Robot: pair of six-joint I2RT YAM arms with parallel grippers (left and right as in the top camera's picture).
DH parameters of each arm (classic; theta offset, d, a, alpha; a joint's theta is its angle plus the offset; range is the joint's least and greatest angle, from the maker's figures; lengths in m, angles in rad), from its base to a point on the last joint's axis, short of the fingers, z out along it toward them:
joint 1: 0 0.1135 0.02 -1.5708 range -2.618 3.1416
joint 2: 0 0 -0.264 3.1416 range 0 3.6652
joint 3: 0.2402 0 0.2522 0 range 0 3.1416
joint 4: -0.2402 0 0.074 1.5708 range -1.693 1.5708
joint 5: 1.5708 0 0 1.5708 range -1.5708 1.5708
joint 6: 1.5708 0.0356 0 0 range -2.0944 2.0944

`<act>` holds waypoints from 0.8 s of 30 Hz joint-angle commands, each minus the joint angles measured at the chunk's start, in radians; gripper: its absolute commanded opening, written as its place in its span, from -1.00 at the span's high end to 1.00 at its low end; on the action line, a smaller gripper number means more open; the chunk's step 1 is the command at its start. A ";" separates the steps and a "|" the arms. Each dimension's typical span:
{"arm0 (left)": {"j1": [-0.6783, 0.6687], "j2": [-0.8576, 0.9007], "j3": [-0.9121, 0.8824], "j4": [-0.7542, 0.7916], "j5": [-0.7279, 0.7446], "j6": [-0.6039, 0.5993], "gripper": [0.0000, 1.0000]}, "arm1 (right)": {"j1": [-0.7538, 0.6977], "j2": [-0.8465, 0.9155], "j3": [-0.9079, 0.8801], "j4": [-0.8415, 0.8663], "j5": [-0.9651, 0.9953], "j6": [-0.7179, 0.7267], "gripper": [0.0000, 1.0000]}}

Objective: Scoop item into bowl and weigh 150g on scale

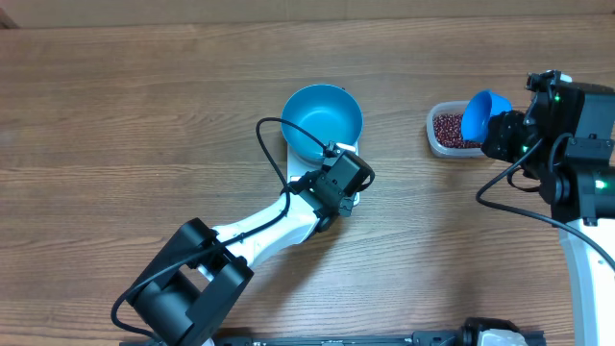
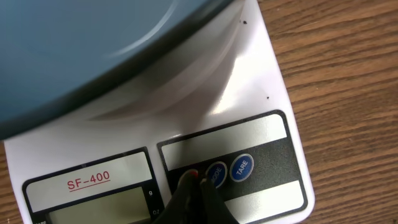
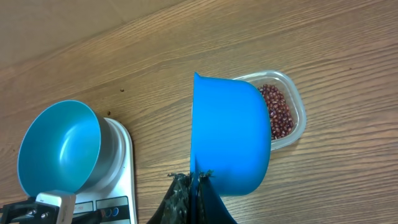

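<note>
Left gripper (image 2: 194, 186), jaws shut, tips at scale (image 2: 273, 93) buttons (image 2: 229, 171).
We log: blue bowl (image 1: 322, 115) on scale; right gripper (image 3: 198, 182) clamped on scoop (image 3: 230, 137) over tub (image 3: 298, 109) of red beans (image 3: 277, 115).

Left arm (image 1: 279, 231): white links, black joints, looping black cable (image 1: 261, 139), black left tool (image 2: 194, 182). Right arm (image 1: 577, 120): black, green lights.

Brown wood-grain table (image 1: 115, 115). White scale (image 2: 267, 118) sits mid-table, clear tub (image 3: 300, 115) (red beans (image 1: 447, 128) inside) well apart on its right side.
</note>
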State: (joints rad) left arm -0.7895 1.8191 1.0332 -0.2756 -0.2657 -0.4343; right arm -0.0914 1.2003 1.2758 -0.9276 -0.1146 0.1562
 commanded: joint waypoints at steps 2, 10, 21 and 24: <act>0.006 0.029 -0.002 0.015 -0.007 0.019 0.91 | -0.005 -0.009 0.019 0.002 0.009 -0.005 0.93; 0.020 0.045 -0.002 0.027 -0.007 0.019 0.91 | -0.005 -0.009 0.019 0.002 0.009 -0.005 0.93; 0.039 0.047 -0.002 0.039 -0.003 0.019 0.92 | -0.005 -0.009 0.019 0.001 0.009 -0.005 0.93; 0.039 0.051 -0.002 0.039 0.005 0.019 0.92 | -0.005 -0.009 0.019 0.001 0.009 -0.005 0.93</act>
State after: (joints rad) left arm -0.7563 1.8446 1.0332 -0.2394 -0.2657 -0.4343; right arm -0.0914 1.2003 1.2758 -0.9283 -0.1146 0.1566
